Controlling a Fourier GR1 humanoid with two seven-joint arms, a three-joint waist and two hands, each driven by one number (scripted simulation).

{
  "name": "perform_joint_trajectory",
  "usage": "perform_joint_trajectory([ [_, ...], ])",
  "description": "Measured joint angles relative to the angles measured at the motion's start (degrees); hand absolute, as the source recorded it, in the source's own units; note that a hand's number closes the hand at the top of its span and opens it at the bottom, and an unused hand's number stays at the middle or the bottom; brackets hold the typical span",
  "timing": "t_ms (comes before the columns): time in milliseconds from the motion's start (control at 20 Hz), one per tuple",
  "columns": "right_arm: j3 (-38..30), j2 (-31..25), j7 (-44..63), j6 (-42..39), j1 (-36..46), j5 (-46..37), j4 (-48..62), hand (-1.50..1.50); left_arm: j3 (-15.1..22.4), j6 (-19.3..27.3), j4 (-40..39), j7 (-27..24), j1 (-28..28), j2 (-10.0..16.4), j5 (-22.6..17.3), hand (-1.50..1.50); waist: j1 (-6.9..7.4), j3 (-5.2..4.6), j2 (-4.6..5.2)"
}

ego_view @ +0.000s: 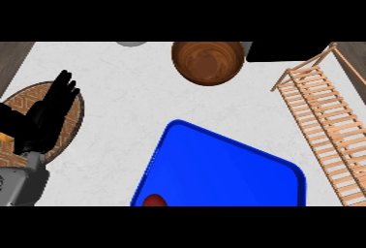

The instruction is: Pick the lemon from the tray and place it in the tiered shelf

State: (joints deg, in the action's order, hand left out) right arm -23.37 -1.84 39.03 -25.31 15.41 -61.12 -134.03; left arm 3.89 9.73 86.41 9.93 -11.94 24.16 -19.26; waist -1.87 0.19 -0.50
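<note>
Pick not yet begun: our left robot hand [52, 109] rests spread, apart from the blue tray [229, 164]; next we reach into it.

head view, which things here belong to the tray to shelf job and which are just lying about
For the job: blue tray, tiered shelf, dark red round thing at the tray's near edge (no yellow lemon shows).
Lying about: wooden bowl, woven mat partly hidden by the open left hand.

The pale counter [121, 97] bears a blue tray [214, 164], a wooden bowl [208, 62] behind it, a slatted tiered shelf [325, 126] at right, and seemingly a woven mat [23, 100] at left.
</note>
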Motion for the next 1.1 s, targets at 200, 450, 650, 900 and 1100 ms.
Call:
perform_joint_trajectory([
  [200, -8.24, -1.62, -4.98, -1.37, -0.15, 7.87, 1.84, 1.50, 0.27, 0.16, -0.90, -1.18, 0.08, -1.09, 0.96, 0.00, -0.07, -0.04, 0.06],
  [450, -19.59, -4.38, -7.66, 0.93, -1.93, 17.21, 4.77, -1.50, 0.11, -0.84, -2.18, -2.03, -0.78, -2.12, 1.87, 0.00, 0.62, -0.11, 0.26],
  [650, -25.52, -8.35, -13.42, 6.17, -1.86, 22.33, 11.23, -1.50, -0.27, -1.29, -3.06, -1.93, -1.87, -2.94, 2.55, 0.00, 1.15, -0.12, 0.40],
  [900, -30.97, -12.60, -19.02, 10.71, -1.74, 28.88, 16.58, -1.50, 0.11, -1.22, -1.70, -1.22, -1.45, -4.12, 3.91, 0.00, 1.49, -0.14, 0.42],
  [1100, -35.45, -18.01, -19.34, 9.72, -2.03, 35.90, 19.76, -1.50, -0.80, -2.23, -0.88, -0.04, -1.54, -3.96, 4.04, 0.00, 1.48, -0.17, 0.38],
])
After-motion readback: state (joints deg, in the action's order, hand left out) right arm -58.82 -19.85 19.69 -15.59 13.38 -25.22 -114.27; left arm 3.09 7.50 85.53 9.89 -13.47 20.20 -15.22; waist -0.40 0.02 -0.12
